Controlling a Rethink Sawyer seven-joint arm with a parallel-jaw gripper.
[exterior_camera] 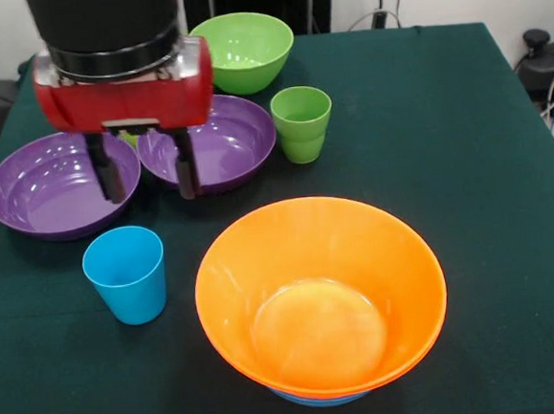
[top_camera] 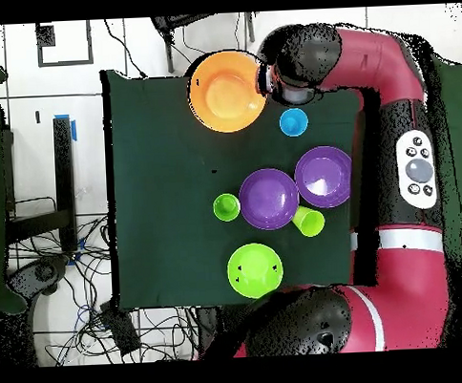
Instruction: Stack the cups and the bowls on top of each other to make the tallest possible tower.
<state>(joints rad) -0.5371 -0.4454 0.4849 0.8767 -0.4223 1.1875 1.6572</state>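
While the tool [exterior_camera: 146,179] hangs with its two dark fingers spread apart and nothing between them, it sits well nearer the camera than the two purple bowls, one finger before the left purple bowl [exterior_camera: 41,192] and the other before the right purple bowl [exterior_camera: 224,139], as the front view has them. Taking that right purple bowl as the mark: the two purple bowls lie side by side and look to touch at the rims. A green bowl [exterior_camera: 246,51] stands just behind it. A ridged green cup [exterior_camera: 301,122] stands just beside it, on the side away from the other purple bowl. A sky blue cup [exterior_camera: 126,273] stands upright nearer the camera, below the tool. A big orange bowl [exterior_camera: 320,295] sits well in front of it on the dark green bench [exterior_camera: 484,152], with a blue rim showing under its base. From overhead, a yellow-green cup [top_camera: 310,220] lies just beside the purple bowls.
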